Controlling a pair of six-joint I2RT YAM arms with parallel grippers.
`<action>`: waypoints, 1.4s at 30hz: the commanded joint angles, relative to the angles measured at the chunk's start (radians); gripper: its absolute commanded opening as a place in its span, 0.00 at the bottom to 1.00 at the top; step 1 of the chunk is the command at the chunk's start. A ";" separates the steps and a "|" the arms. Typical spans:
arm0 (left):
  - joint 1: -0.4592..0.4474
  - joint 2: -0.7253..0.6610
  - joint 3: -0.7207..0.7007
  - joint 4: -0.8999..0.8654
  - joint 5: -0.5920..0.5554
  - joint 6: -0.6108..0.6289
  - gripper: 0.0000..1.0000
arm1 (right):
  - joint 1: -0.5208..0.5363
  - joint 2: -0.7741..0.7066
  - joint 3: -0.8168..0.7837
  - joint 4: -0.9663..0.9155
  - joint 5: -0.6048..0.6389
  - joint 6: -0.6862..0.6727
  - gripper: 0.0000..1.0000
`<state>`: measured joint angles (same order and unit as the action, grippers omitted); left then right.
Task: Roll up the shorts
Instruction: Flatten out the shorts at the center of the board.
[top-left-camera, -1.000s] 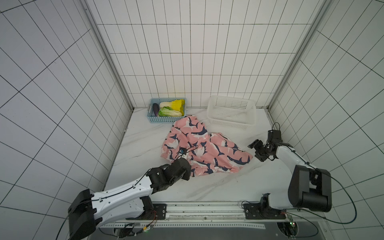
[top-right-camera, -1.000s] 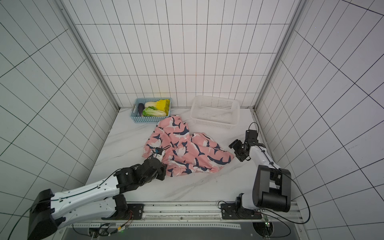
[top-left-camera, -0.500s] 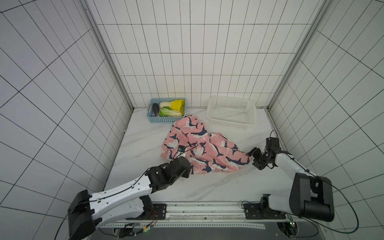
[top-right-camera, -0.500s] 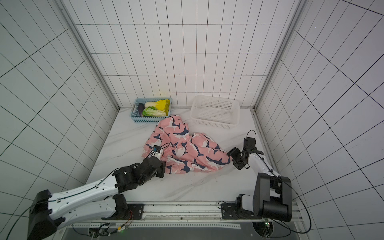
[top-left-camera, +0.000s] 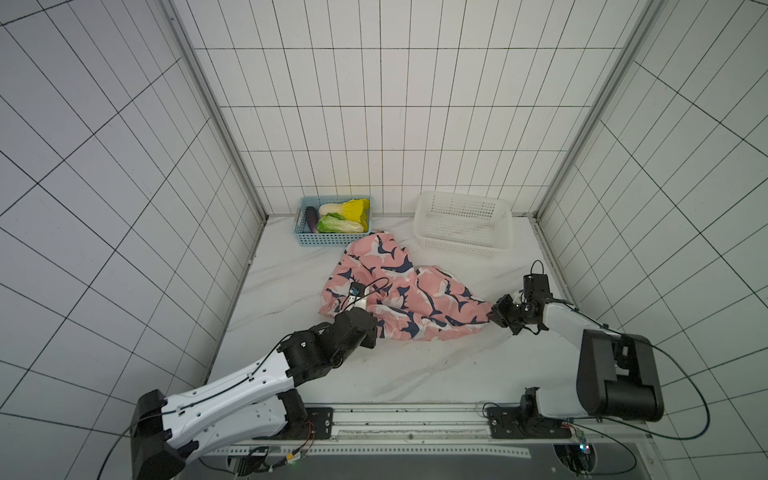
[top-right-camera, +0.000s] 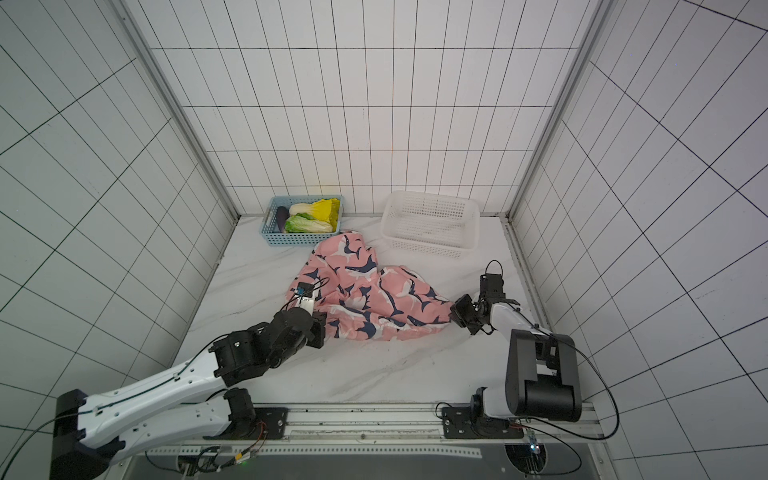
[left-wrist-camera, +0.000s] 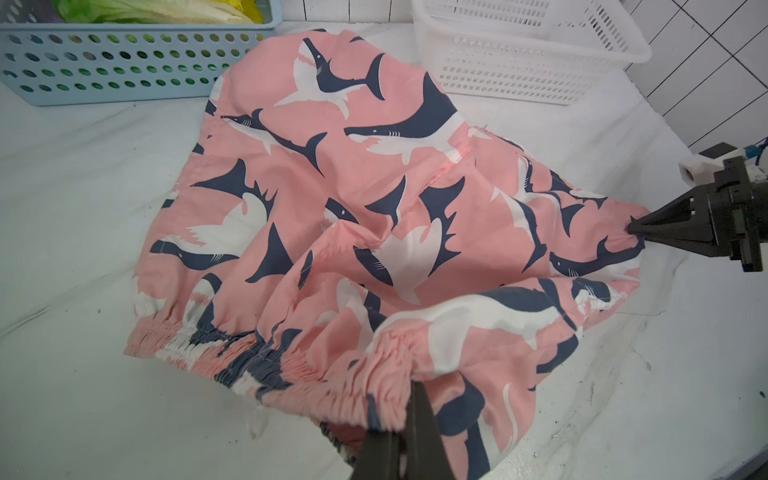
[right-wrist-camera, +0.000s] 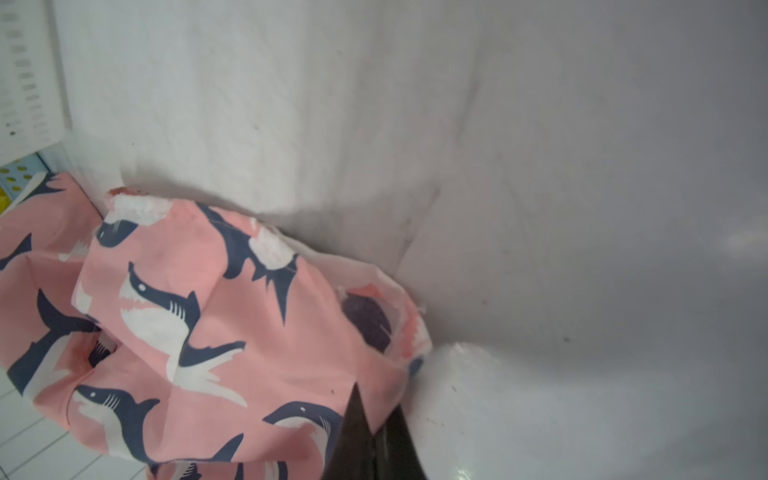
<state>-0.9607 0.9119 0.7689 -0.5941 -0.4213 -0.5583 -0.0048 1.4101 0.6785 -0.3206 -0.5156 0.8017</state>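
Observation:
The pink shorts (top-left-camera: 409, 291) with navy-and-white sharks lie crumpled mid-table in both top views, also (top-right-camera: 374, 291). My left gripper (top-left-camera: 374, 329) is shut on the gathered waistband at their near left edge; in the left wrist view the fingers (left-wrist-camera: 419, 411) pinch the elastic of the shorts (left-wrist-camera: 374, 208). My right gripper (top-left-camera: 493, 318) is shut on the shorts' right corner, and in the right wrist view (right-wrist-camera: 376, 401) a pink fold (right-wrist-camera: 187, 311) is caught between its dark jaws. From the left wrist, that gripper (left-wrist-camera: 633, 228) is seen biting the right corner. No drawstring shows.
A blue basket (top-left-camera: 332, 240) holding cabbages and an eggplant stands at the back left, touching the shorts' far tip. A white basket (top-left-camera: 461, 246) sits at the back right. Tiled walls close three sides; bare marble table (top-left-camera: 415, 374) lies in front.
My right gripper moved left and down to the shorts' right corner and shut on it. My left gripper kept its hold on the waistband, lifting it slightly.

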 joint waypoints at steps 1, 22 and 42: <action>0.123 -0.007 0.125 -0.052 0.041 0.052 0.00 | 0.005 -0.084 0.159 -0.028 -0.024 0.025 0.00; 0.380 0.127 0.962 -0.279 0.156 0.328 0.00 | -0.074 -0.293 1.068 -0.225 0.052 0.034 0.00; 0.683 0.411 1.205 -0.172 0.419 0.274 0.00 | -0.069 0.118 1.509 -0.056 0.018 0.181 0.00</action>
<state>-0.3176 1.3857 1.8877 -0.8089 0.0605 -0.2970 -0.0391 1.5932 2.0449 -0.4484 -0.5884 0.9833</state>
